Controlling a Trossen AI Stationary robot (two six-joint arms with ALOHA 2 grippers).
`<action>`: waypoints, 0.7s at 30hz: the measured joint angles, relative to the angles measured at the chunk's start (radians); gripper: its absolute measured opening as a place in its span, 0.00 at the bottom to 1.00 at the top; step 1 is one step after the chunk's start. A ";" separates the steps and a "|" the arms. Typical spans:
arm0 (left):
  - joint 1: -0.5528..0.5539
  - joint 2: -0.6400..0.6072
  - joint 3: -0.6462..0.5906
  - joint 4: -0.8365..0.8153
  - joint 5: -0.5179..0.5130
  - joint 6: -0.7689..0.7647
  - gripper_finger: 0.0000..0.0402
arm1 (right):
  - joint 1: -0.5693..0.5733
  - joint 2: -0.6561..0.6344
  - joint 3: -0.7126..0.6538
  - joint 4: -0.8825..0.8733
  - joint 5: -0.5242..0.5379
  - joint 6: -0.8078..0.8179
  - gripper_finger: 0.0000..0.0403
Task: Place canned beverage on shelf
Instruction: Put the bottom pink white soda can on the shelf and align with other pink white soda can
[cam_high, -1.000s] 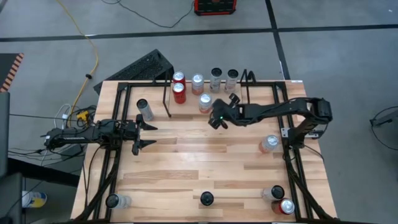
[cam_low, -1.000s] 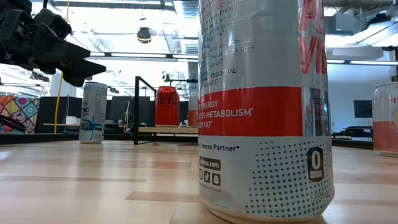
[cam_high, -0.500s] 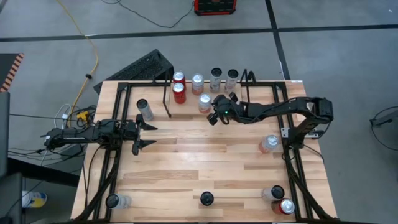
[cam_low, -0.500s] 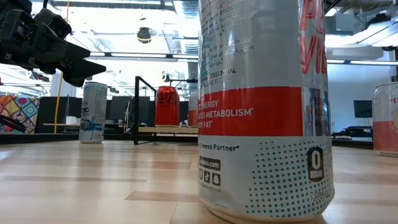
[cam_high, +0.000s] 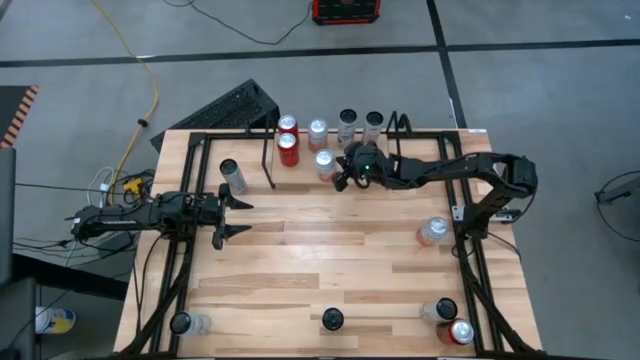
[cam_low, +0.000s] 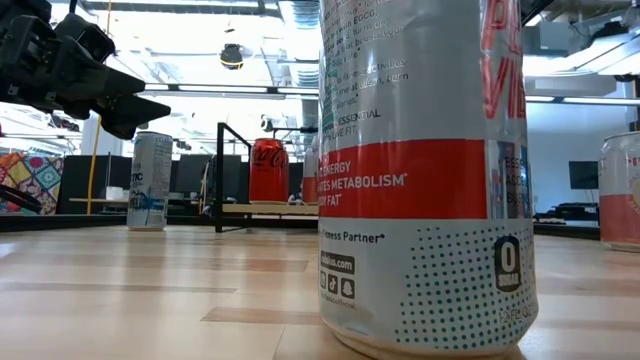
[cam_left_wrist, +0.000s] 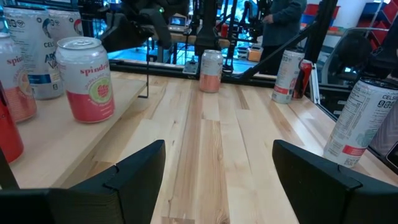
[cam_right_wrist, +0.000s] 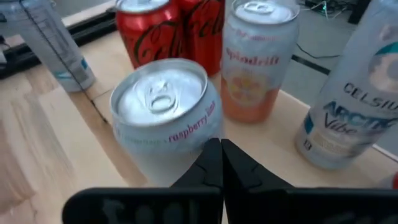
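Shelf (cam_high: 330, 130) sits at the far edge of the table (cam_high: 330, 260), with two red cans (cam_high: 288, 140) and several pale cans standing in or just beside it; from above I cannot tell exactly which ones rest on the wire and which on the wood. Right gripper (cam_high: 345, 172) is reached out toward that group, fingers pressed together and holding nothing. In the right wrist view its closed tips (cam_right_wrist: 221, 163) sit right against the side of a raspberry can (cam_right_wrist: 165, 118), which stands upright just in front of the red pair and next to an orange-labelled can (cam_right_wrist: 255, 59). Judgement: this looks like a nudge or push of that can along the shelf, not a lift. Left gripper (cam_high: 228, 217) waits at the left side of the table, fingers spread and empty, well apart from the shelf. Still loose on the table: a can near the right rail (cam_high: 432, 231), a silver can (cam_high: 232, 176) at the left of the shelf, and several at the near edge (cam_high: 333, 320). Judgement: partly stocked, with most of the loose cans left to place.
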 joint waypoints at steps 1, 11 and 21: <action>0.000 0.000 0.000 0.000 0.000 0.000 0.70 | -0.005 0.000 0.000 0.005 0.000 -0.003 0.04; 0.000 0.000 0.000 0.000 0.000 0.000 0.70 | -0.001 0.000 0.000 -0.078 0.000 -0.001 0.04; 0.000 0.000 0.000 0.000 0.000 0.000 0.70 | 0.033 0.000 0.000 -0.072 0.050 0.018 0.04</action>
